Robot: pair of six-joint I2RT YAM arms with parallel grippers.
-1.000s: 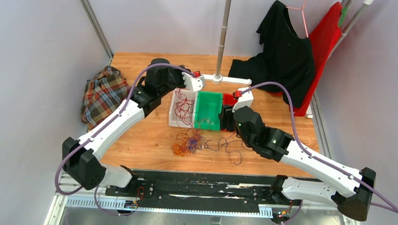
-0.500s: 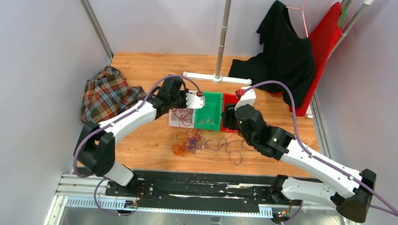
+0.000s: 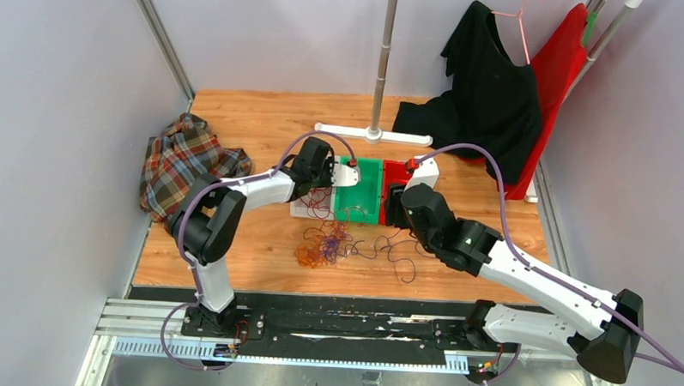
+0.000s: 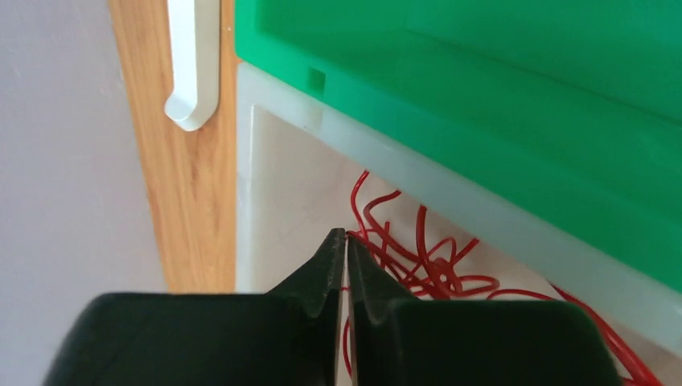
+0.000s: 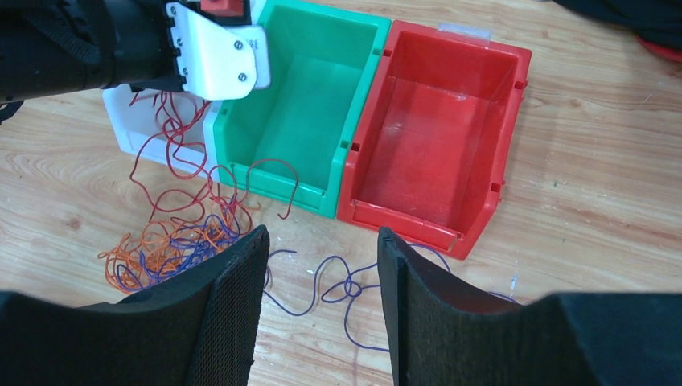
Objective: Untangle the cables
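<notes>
The cables (image 3: 324, 244) lie as a red, orange and purple clump (image 5: 169, 245) on the wood in front of the bins. Red strands run from the clump up over the wall of the white bin (image 3: 297, 210), and more red cable (image 4: 426, 265) is coiled inside it. My left gripper (image 4: 346, 236) hangs over that bin beside the green bin (image 4: 482, 104), shut on a thin red cable that passes between its tips. My right gripper (image 5: 322, 233) is open above the table in front of the red bin (image 5: 434, 129). A loose purple cable (image 5: 354, 289) lies on the wood under it, untouched.
The white, green (image 3: 360, 189) and red (image 3: 394, 171) bins stand side by side at mid-table. A plaid cloth (image 3: 181, 162) lies at the left edge. At the back are a white stand base (image 3: 371, 132) with its pole and a black garment (image 3: 488, 86).
My left arm has folded in and lowered its gripper over the white bin, next to the green one. My right gripper has barely moved.
</notes>
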